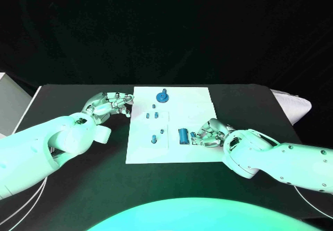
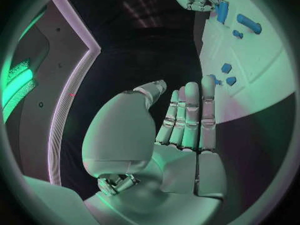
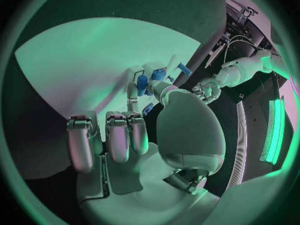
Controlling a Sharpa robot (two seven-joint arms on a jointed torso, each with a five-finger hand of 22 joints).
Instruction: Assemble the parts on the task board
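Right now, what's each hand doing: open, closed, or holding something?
Left hand: open, fingers straight, holding nothing, beside the task board.
Right hand: fingers by the blue cylinder; closed, seemingly holding a small blue peg.

One white task board [image 1: 173,149] lies on the tabletop [image 1: 83,192], and seven blue parts sit on it. Near its far edge is one round wheel-shaped part [image 1: 162,97], mid-board are five small pegs [image 1: 154,139], and toward its right edge is one larger cylinder [image 1: 183,135]. Two hands show, the left hand [image 1: 108,103] and the right hand [image 1: 208,131].
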